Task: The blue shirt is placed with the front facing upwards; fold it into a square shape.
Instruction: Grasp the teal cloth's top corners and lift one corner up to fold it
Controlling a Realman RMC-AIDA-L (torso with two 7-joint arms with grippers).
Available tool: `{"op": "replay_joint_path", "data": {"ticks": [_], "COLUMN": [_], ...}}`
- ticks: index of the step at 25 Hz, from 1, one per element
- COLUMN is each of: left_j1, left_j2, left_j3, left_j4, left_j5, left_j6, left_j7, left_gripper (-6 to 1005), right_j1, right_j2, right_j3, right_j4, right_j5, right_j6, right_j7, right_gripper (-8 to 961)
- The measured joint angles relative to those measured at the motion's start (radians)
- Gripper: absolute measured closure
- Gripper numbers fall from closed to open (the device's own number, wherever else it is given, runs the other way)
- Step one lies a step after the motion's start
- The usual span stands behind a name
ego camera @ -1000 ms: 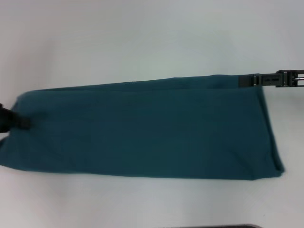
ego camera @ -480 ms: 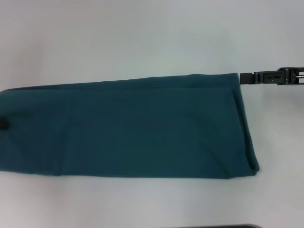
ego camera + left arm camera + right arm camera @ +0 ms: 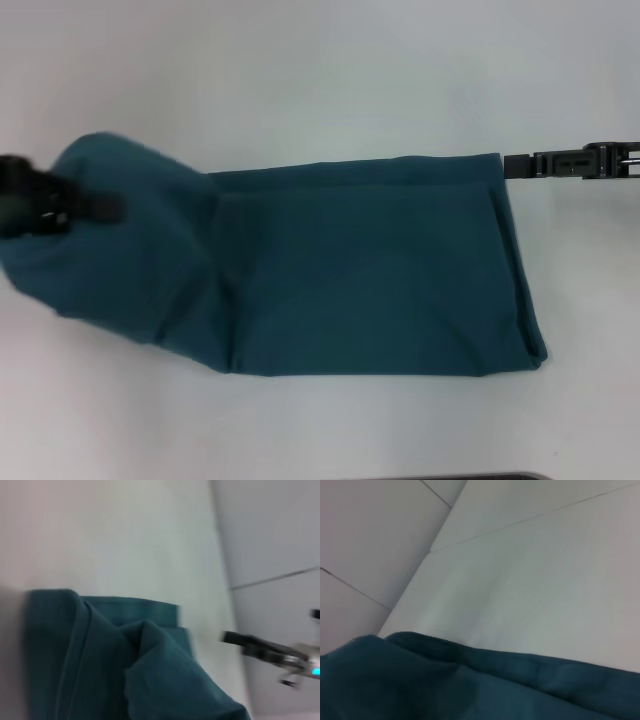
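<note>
Head view: blue shirt lies folded in a long band across the white desk.
Its left end is lifted and bunched, pinched by the blurred left end effector. Right end effector touches the far right corner; I cannot tell its finger state.

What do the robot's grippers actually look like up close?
Both are black. The right gripper is a thin, flat bar with blocky joints and a silvery metal bit at its outer end. The left gripper is blurred: a rounded dark body with a short, flat finger.
</note>
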Motion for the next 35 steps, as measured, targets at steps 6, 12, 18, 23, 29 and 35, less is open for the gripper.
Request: {"op": "replay_joint_path", "data": {"ticks": [6,12,18,23,29,35], "left_j1": [-0.039,-0.065,-0.065,-0.069,-0.056,-0.014], "left_j2": [-0.062,-0.102,-0.115,-0.134,-0.11,-0.089], "left_j3": [0.066,0.158,0.265,0.285,0.279,0.228], "left_j4": [-0.001,-0.003,0.002,0.04,0.037,0.038], "left_j5": [-0.088,-0.192,-0.301,-0.277,-0.269,-0.277], "left_j6": [-0.002,0.0,-0.011,-0.11,-0.146,-0.124], "left_j7": [-0.025,-0.036,-0.043,-0.015,-0.015,0.0], "left_gripper": [910,910,910,910,911,911], "right_j1": [0.001,0.001,0.001,0.003,0.008,0.003], "right_j2": [0.003,0.009,0.011,0.013,0.013,0.013], "right_j3": [-0.003,-0.003,0.0,-0.002,-0.002,0.0], "right_j4": [0.0,0.0,0.0,0.0,0.0,0.0], "right_j5": [0.002,0.002,0.002,0.003,0.002,0.0], "right_j6": [0.004,0.005,0.003,0.006,0.0,0.0], "right_j7": [0.0,0.0,0.0,0.0,0.0,0.0], "right_gripper": [296,297,297,298,298,299]}}
